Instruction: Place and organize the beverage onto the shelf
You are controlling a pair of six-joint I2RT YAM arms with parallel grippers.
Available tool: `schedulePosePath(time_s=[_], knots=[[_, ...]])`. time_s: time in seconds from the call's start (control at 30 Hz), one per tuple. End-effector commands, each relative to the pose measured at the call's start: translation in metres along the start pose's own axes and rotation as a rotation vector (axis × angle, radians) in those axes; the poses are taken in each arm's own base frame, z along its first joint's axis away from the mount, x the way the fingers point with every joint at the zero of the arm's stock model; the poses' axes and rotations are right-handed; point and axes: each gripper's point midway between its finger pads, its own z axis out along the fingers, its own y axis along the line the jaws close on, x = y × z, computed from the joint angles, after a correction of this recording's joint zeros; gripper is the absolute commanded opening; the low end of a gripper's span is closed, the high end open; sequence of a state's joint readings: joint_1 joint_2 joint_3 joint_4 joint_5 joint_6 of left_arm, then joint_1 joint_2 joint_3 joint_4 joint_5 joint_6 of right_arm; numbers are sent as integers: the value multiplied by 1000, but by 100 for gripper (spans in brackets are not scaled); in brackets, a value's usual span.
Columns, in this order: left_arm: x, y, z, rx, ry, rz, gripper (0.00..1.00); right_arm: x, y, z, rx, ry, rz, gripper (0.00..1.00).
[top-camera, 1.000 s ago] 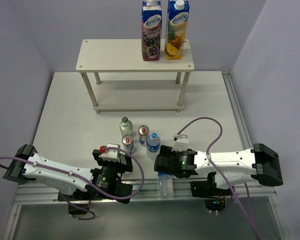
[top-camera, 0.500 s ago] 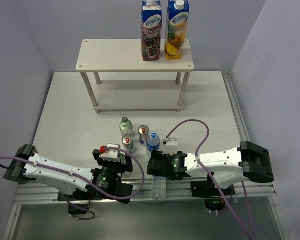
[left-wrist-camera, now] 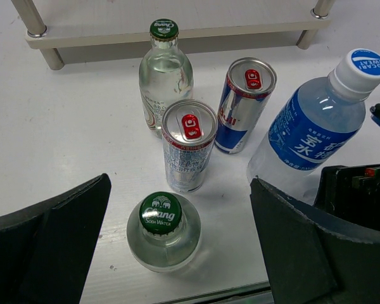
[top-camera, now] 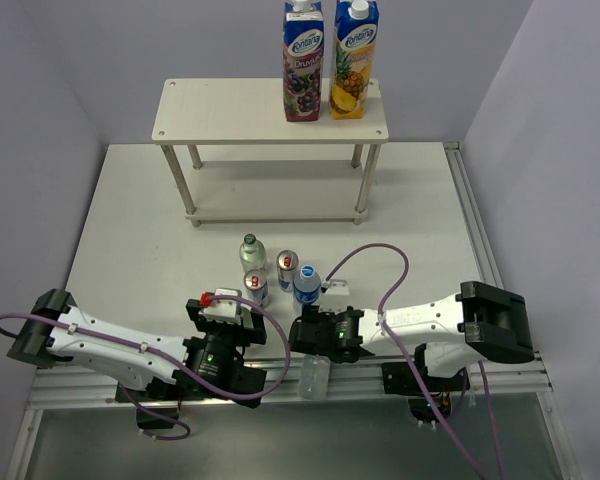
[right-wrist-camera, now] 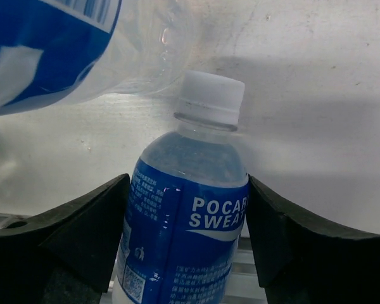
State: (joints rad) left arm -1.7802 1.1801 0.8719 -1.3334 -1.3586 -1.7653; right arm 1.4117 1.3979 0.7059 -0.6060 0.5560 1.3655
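Shelf [top-camera: 230, 112]: it stands at the middle of the far edge of the surface [top-camera: 130, 230], well apart from the drinks. I see two juice cartons [top-camera: 303, 62] upright on the right end of its top board.
Drinks: all six are grouped near the middle of the near edge, off the shelf.
Far glass bottle [left-wrist-camera: 165, 76]: upright with its green cap on, the one in the group closest to the shelf.
Cans: the far can [left-wrist-camera: 247, 104] and the near can [left-wrist-camera: 189, 145] stand upright just beside each other. The near can is also just beside the far glass bottle.
Near glass bottle [left-wrist-camera: 163, 231]: upright close to the near edge, between my left fingers and touching neither.
Left pincer [left-wrist-camera: 180, 187]: spread wide and astride the near glass bottle, gripping nothing.
Standing water bottle [top-camera: 306, 283]: upright, just right of the cans.
Held water bottle [right-wrist-camera: 183, 209]: it is tipped over at the near edge, and from above its clear end pokes out past the edge over the rail. I cannot tell whether it rests on the surface or hangs lifted.
Right pincer [right-wrist-camera: 187, 190]: pinching the held water bottle across its blue label, with one finger pressed against each side.
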Motion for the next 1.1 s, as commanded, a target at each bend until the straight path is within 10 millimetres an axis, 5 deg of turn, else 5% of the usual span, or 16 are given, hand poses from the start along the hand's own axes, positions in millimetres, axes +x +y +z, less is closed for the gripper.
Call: schedulePosePath(time_s=[0.0,0.1,0.13,0.27,0.43,0.7,0.83,1.0,1.07], knots=[[-11,-2,-2,7,-17,17,99,6,-9,9,37,-10,-20,72],[-11,-1,-2,7,-17,17,99,6,-10,12,58,-15,-24,45],[-11,-2,-2,8,-17,16,99,5,-12,11,68,-17,-29,29],[-11,-1,-2,8,-17,14,99,-7,-23,-5,85,-46,-16,0],[-11,-1,-2,7,-17,19,99,-54,-47,-59,96,-175,25,0],[-10,-2,-2,6,-16,20,99,-186,-58,-157,-18,-620,142,0],[-11,-1,-2,8,-17,11,99,-235,-54,-193,-60,-888,190,0],[-11,0,-2,8,-17,7,99,-264,-58,-221,129,-1148,127,0],[-11,0,-2,8,-17,10,99,-290,-61,-236,33,-1200,254,0]])
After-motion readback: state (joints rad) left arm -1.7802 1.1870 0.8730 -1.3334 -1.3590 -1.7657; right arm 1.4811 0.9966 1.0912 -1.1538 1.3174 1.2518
